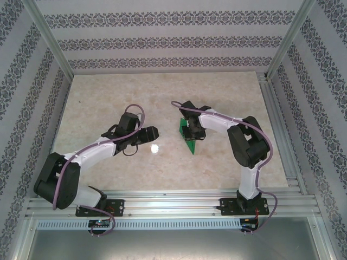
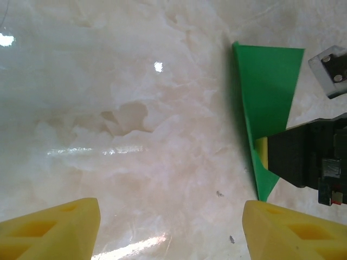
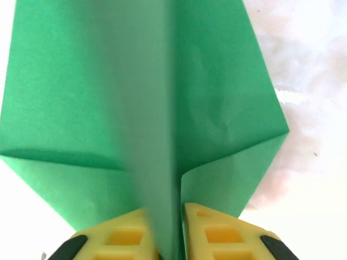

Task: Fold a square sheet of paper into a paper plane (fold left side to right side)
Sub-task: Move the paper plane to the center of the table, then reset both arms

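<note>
Clearly, the right gripper is letting go of the paper plane's raised central fold. In the right wrist view its two yellow fingers are standing slightly apart on either side of that upright ridge, with green paper filling the narrow gap between them. Outward from the ridge, the two flaps are spreading to left and right, each ending in a slanting folded edge that is running in toward the fingers.

In the top view the right gripper is reaching down over the wide, far part of the paper plane. The pointed tip is aiming toward the near edge, a little right of the table's middle. The left wrist view is showing the paper plane as a slim green wedge, with the right gripper's dark body coming in from the side and one yellow pad touching the paper.

The left gripper is standing wide open, its yellow fingertips well apart and bare tabletop showing between them. Seen from above, the left gripper is pointing toward the paper plane from the left, near it but not touching.

Both arms are rising from a metal rail at the near edge of a marble-patterned table, and patterned walls are enclosing it.
</note>
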`<state>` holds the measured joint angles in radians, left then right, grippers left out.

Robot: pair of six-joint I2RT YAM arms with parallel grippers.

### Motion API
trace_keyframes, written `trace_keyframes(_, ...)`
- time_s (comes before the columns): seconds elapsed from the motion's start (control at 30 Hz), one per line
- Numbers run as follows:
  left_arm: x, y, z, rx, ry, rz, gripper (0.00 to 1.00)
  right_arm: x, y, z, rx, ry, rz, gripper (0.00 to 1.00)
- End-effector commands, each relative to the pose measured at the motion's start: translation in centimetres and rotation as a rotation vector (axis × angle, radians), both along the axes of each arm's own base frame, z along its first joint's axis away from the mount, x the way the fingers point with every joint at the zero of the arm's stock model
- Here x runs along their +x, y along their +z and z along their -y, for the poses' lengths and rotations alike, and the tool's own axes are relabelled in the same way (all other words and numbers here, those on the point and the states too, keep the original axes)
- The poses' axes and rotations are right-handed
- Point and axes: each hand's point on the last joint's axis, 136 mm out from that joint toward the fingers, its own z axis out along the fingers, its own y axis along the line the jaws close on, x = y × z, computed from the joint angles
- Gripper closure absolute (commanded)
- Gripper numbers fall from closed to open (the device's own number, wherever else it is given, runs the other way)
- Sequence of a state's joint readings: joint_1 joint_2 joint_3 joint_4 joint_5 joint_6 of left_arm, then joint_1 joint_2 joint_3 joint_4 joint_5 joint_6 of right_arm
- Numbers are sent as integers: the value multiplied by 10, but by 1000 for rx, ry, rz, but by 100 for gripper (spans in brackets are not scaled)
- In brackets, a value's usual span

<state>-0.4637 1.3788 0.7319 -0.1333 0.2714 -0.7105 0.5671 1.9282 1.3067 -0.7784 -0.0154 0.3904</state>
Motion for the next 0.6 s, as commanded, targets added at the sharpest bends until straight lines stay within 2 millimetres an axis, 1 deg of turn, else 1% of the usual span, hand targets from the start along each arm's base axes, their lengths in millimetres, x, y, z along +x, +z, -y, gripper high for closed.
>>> trace_keyframes(0.0, 6, 24, -10, 20, 20, 74, 28, 8, 53, 4, 10, -1, 100, 77)
trace_keyframes(0.17, 4, 48, -16, 23, 31, 136, 21, 3, 101, 16, 22, -4, 185, 66)
trace_keyframes(0.27, 2, 64, -27, 47, 62, 185, 15, 2, 129, 26, 45, -15, 248, 61)
trace_keyframes(0.37, -2, 80, -46, 107, 120, 225, 11, 3, 154, 43, 75, -33, 329, 58)
trace_keyframes(0.47, -6, 93, -74, 181, 221, 273, 6, 7, 181, 62, 98, -36, 453, 54)
trace_keyframes(0.53, -9, 103, -98, 236, 314, 328, 4, 8, 198, 80, 104, -59, 552, 48)
trace_keyframes(0.57, -10, 108, -110, 266, 361, 361, 3, 9, 205, 90, 109, -73, 610, 43)
